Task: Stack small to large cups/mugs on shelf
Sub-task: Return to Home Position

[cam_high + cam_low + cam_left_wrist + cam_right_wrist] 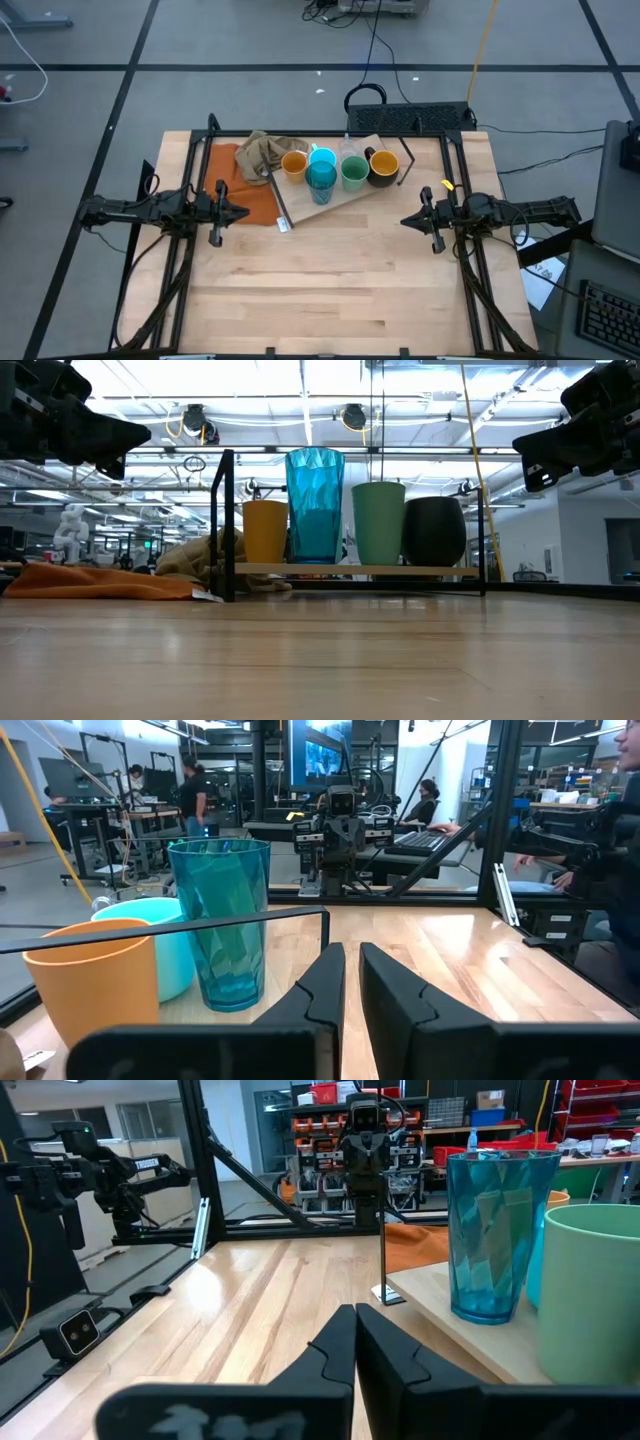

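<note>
A grey floor (pixel 90 110) crossed by dark lines surrounds the pale wooden desk (pixel 330 290), and across it we see a bright workshop with ceiling lights and a person (pixel 190 785) standing far back.

The shelf (pixel 345 200), a light wooden board on thin black legs, sits toward the back of the desk. Its long axis runs roughly from side to side but is skewed, with the right end nearer the back edge.

The cups stand upright on it, mouths up, in a loose row along that axis. The orange cup (pixel 294 164) is at the left end, with the light-blue mug (pixel 322 156) next to it. The tall teal tumbler (pixel 321 180), faceted and translucent, stands just in front of that mug. To their right is the green cup (pixel 354 173), with a faint clear glass (pixel 350 150) behind it. At the right end the black mug (pixel 383 167) shows its yellow-orange inside. We see nothing inside any of them.

An orange cloth (pixel 250 195) and a crumpled beige cloth (pixel 262 152) lie by the shelf's left end.

The left tool (pixel 245 212) hangs over the desk's left side, pointing inward. Its fingers are drawn almost together, a sliver of desk showing between them, and hold nothing. The right tool (pixel 404 221) mirrors it on the right side, its fingers pressed together and empty. Both are well apart from the shelf.
</note>
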